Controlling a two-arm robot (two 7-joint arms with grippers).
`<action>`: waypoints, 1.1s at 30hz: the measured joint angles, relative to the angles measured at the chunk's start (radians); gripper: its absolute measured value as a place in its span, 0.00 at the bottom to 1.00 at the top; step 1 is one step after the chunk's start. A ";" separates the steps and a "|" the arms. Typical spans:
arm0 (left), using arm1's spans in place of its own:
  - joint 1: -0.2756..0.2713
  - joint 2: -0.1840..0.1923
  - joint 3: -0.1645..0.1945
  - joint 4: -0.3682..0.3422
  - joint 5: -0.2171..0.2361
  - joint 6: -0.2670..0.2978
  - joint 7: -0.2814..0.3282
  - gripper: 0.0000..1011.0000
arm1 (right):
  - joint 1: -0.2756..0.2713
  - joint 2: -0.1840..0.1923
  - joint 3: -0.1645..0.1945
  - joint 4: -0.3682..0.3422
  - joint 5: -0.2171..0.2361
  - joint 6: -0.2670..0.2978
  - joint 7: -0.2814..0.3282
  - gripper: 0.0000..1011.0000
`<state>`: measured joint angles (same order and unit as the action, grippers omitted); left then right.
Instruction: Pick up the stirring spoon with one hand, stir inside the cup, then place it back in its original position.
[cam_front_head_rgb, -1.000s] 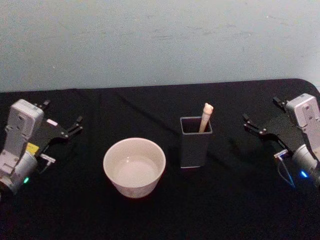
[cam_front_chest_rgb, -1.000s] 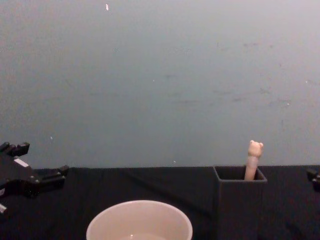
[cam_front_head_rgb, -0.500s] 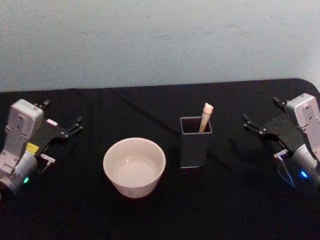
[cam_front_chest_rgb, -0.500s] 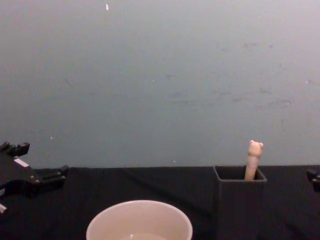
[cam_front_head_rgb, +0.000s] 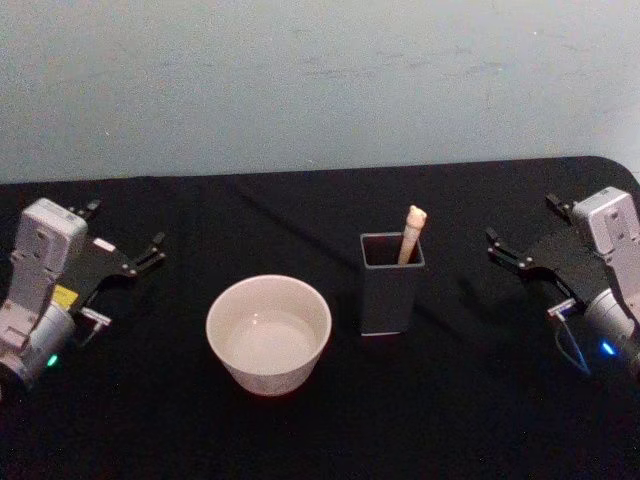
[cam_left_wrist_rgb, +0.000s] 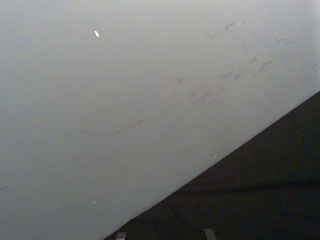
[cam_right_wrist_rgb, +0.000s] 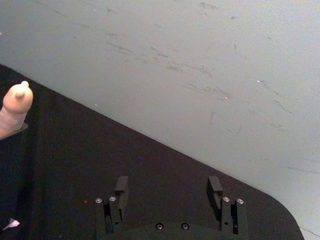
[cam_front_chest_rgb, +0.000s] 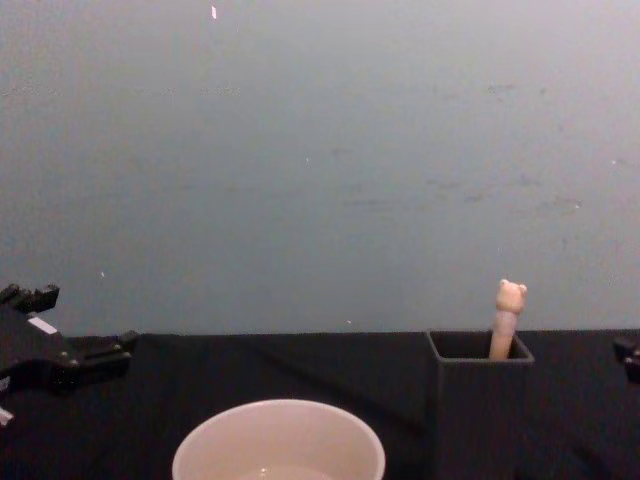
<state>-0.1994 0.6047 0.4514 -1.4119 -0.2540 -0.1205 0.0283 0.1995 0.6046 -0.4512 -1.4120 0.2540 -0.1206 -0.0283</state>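
Cup (cam_front_head_rgb: 262, 377): wide, cream-white, sits on the black table (cam_front_head_rgb: 450, 400) left of centre. A faint ring shows low inside it; cannot tell whether that is liquid.

Dark grey square holder (cam_front_head_rgb: 388, 300): stands just right of the cup with a narrow strip of table between them, not touching. Mouth open upward.

Stirring spoon (cam_front_head_rgb: 410, 235): stands in the holder at its far right corner. Long axis near vertical, tipped slightly to the right, bear-head end up and clear above the rim. Lower handle and bowl are hidden inside the holder.

Left gripper (cam_front_head_rgb: 128, 223): hovers at the table's left side, well apart from the cup, fingers spread and pointing toward the far wall (cam_front_head_rgb: 300, 80), holding nothing.

Right gripper (cam_front_head_rgb: 520, 218): hovers at the table's right side, well apart from the holder, fingers spread and holding nothing. In its wrist view the two fingers stand apart, with the spoon's top at the frame edge.

Open room: bare black table lies between each gripper and the containers. Behind them it runs to the far edge by the wall, whose right corner is rounded.
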 joint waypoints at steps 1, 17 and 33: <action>0.000 0.000 0.000 0.000 0.000 0.000 0.000 0.99 | -0.001 -0.001 0.003 0.000 0.000 0.000 0.001 0.99; 0.000 0.000 0.000 0.000 0.000 0.000 0.000 0.99 | -0.044 0.000 0.075 -0.071 0.071 -0.013 0.111 0.99; 0.000 0.000 0.000 0.000 0.000 0.000 0.000 0.99 | -0.072 0.008 0.086 -0.150 0.218 0.037 0.372 0.99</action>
<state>-0.1995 0.6047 0.4514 -1.4120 -0.2539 -0.1205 0.0283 0.1277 0.6128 -0.3657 -1.5617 0.4724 -0.0839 0.3442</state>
